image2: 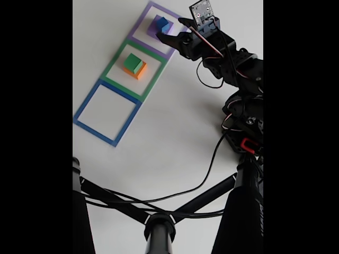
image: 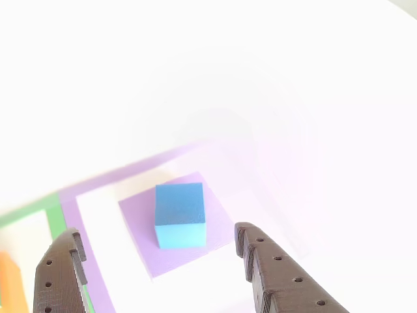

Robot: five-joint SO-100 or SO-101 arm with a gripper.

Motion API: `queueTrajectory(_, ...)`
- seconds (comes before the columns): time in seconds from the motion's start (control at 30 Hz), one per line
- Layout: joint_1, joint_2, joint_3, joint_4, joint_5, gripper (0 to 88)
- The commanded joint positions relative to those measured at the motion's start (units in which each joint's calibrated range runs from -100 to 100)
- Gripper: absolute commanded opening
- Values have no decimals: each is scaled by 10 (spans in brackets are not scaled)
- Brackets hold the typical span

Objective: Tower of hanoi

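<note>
Resting on your purple block [image: 179,251], the blue cube [image: 180,214] looks matte; gripper [image: 156,251] spread wide, orange-yellow block [image: 12,280] cropped.

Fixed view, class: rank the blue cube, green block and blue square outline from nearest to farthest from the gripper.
1. blue cube, in the purple outline, just beside the gripper.
2. green block, middle square, atop the orange block.
3. blue square outline, the far end of the row.
</note>
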State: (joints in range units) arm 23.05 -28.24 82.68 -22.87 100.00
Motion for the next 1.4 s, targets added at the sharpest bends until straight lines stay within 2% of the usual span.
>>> queueTrajectory(0.0,0,83,-46,-91,0,267)
queueTrajectory(0.17,14,160,-51,-174,0,273)
queueTrajectory(0.4,30,214,-64,-217,0,274)
queueTrajectory(1.1,-2,334,-111,-297,0,265)
queueTrajectory(1.37,-10,354,-117,-307,0,236)
